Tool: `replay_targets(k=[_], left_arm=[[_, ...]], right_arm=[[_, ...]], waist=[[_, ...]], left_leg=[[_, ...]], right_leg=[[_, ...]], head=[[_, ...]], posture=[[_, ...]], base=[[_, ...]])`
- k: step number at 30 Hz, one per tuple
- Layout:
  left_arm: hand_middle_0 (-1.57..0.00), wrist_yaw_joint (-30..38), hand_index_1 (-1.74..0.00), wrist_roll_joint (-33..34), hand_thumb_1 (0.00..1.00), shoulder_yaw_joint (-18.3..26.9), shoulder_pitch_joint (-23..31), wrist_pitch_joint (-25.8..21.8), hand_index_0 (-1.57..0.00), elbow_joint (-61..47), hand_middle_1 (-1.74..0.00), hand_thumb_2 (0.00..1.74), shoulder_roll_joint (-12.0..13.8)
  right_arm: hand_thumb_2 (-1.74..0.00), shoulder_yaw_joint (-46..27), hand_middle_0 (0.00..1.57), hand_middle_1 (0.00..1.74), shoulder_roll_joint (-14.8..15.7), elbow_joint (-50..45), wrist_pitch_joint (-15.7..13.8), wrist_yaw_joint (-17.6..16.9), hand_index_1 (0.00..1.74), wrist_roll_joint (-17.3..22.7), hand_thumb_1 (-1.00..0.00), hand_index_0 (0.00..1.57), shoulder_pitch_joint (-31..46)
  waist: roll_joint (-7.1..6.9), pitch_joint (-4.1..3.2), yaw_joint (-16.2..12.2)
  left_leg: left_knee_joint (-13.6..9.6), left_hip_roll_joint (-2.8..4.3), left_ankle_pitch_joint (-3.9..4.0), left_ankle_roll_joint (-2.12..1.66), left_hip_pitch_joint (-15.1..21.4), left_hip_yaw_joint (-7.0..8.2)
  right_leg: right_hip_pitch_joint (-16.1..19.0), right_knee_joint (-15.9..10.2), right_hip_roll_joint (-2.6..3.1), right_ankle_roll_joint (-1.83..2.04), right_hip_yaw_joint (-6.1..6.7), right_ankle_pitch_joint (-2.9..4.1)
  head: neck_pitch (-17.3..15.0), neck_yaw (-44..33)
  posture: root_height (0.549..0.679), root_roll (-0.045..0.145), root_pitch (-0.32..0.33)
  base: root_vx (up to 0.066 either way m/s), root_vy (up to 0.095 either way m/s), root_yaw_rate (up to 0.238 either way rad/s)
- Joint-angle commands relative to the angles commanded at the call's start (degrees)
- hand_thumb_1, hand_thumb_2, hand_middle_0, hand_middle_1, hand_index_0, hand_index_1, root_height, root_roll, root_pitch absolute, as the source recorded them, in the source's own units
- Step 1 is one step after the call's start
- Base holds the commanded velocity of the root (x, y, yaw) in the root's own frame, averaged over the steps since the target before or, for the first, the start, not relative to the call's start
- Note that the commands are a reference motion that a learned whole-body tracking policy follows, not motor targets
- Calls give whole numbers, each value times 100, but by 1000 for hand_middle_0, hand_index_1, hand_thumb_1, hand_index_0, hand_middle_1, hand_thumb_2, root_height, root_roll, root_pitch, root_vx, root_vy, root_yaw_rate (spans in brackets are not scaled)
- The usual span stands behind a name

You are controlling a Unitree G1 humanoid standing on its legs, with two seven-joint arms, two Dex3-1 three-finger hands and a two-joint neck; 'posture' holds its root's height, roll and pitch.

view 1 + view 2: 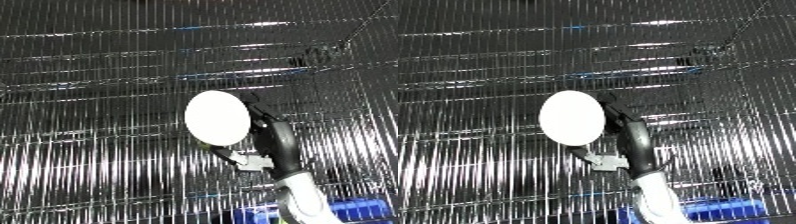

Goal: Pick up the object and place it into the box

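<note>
Item 1: white oval disc (217, 118), plain face, no label, brand or writing readable. Held raised, upright, its flat face toward the camera, against the right robot hand (271, 132), whose black fingers curl round the disc's right edge from behind.

Item 2: white and silver forearm (300, 197), rising from the lower edge below the robot hand.

Item 3: blue bin (355, 209), below and just right of the forearm at the lower edge; only partly visible.

Item 4: shiny ribbed metallic backdrop (98, 75), filling all room left of, above and right of the robot hand. Left robot hand does not show.
</note>
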Motion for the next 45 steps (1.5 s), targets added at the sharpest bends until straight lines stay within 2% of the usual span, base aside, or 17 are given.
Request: replay_targets(k=[3, 10, 14, 15, 18, 22, 27, 30, 35, 42, 44, 45], left_arm=[[-1570, -17, -1740, 3, 1000, 14, 0, -5, -1570, 12, -1740, 1740, -7], [-1570, -82, -1740, 49, 1000, 129, 68, -91, -1570, 65, -1740, 1740, -18], [-1570, -84, -1740, 64, 1000, 234, 155, -161, -1570, 63, -1740, 1740, -4], [-1570, -92, -1740, 69, 1000, 304, 203, -203, -1570, 81, -1740, 1740, -15], [-1570, -91, -1740, 81, 1000, 375, 237, -234, -1570, 105, -1740, 1740, -38], [-1570, -105, -1740, 133, 1000, 512, 321, -297, -1570, 174, -1740, 1740, -69], [-1570, -183, -1740, 154, 1000, 748, 393, -285, -1570, 237, -1740, 1740, -61], [-1570, -256, -1740, 138, 1000, 866, 432, -278, -1570, 268, -1740, 1740, -39], [-1570, -309, -1740, 116, 1000, 1021, 500, -283, -1570, 263, -1740, 1740, -25], [-1570, -311, -1740, 95, 1000, 1244, 702, -251, -1570, 159, -1740, 1740, -3], [-1570, -318, -1740, 83, 1000, 1278, 741, -246, -1570, 137, -1740, 1740, 6], [-1570, -330, -1740, 53, 1000, 1332, 819, -251, -1570, 100, -1740, 1740, 22]], right_arm=[[-1566, -4, 1413, 1566, 1, 43, 19, -44, 1566, -23, -900, 1413, -1], [-1566, -166, 1413, 1566, -10, -120, -154, -282, 1566, -112, -900, 1413, 278], [-1566, -346, 1413, 1566, 39, -571, -341, -484, 1566, -352, -900, 1413, 682], [-1566, -449, 1413, 1566, 70, -838, -433, -586, 1566, -507, -900, 1413, 923], [-1566, -548, 1413, 1566, 102, -1062, -550, -659, 1566, -634, -900, 1413, 1168], [-1566, -757, 1413, 1566, 194, -1449, -833, -721, 1566, -854, -900, 1413, 1689], [-1566, -989, 1413, 1566, 165, -1824, -1051, -783, 1566, -986, -900, 1413, 2097], [-1566, -1167, 1413, 1566, 98, -2010, -1190, -870, 1566, -971, -900, 1413, 2316], [-1566, -1490, 1413, 1566, 50, -2284, -1475, -1163, 1566, -1029, -900, 1413, 2820], [-1566, -1988, 1413, 1566, -12, -2406, -1888, -1565, 1566, -1085, -900, 1413, 3775], [-1566, -2054, 1413, 1566, -24, -2410, -1936, -1614, 1566, -1078, -900, 1413, 3889], [-1566, -2188, 1413, 1566, -45, -2405, -2039, -1734, 1566, -1039, -900, 1413, 4118]], waist=[[-9, 0, -4], [-71, 0, -85], [-131, 0, -200], [-166, 0, -276], [-197, 0, -359], [-255, 0, -541], [-312, 0, -708], [-337, 0, -779], [-379, 0, -908], [-438, 0, -1129], [-440, 0, -1157], [-441, 0, -1223]], left_leg=[[-50, 2, 12, -1, 51, -1], [-285, 17, 65, -28, 321, 12], [-451, 44, 92, -54, 513, 23], [-540, 61, 104, -72, 622, 38], [-628, 75, 116, -90, 727, 56], [-811, 117, 130, -131, 970, 101], [-1015, 218, 144, -178, 1268, 179], [-1086, 261, 126, -190, 1422, 216], [-1139, 299, 58, -177, 1628, 270], [-1146, 351, -77, -116, 1940, 366], [-1148, 358, -91, -108, 1974, 383], [-1167, 367, -115, -90, 2051, 419]], right_leg=[[38, -36, 10, 7, 1, 18], [284, -225, 49, 26, 19, 65], [462, -377, 80, 54, 59, 112], [567, -472, 100, 70, 92, 145], [670, -565, 123, 83, 137, 181], [916, -776, 164, 124, 245, 258], [1227, -1060, 152, 174, 347, 341], [1397, -1196, 132, 201, 386, 375], [1641, -1351, 136, 228, 457, 389], [1965, -1488, 175, 236, 579, 380], [1995, -1504, 178, 234, 594, 379], [2058, -1548, 189, 231, 628, 384]], head=[[55, 10], [83, -57], [21, -133], [-94, -278], [-163, -388], [-232, -395], [-393, -246], [-464, -99], [-701, 219], [-999, 709], [-1072, 827], [-1152, 1047]], posture=[[579, 49, 206], [587, 47, 195], [593, 46, 186], [596, 46, 181], [598, 46, 175], [604, 45, 159], [610, 47, 141], [614, 47, 130], [620, 48, 117], [625, 50, 91], [626, 51, 89], [627, 52, 85]], base=[[-31, -9, -9], [-29, -12, -43], [-35, -12, -106], [-46, 1, -161], [-41, 4, -168], [-31, 3, -200], [-25, 10, -211], [-17, 7, -186], [-27, 22, -185], [-6, 25, -144], [-3, 25, -130], [-5, 37, -152]])
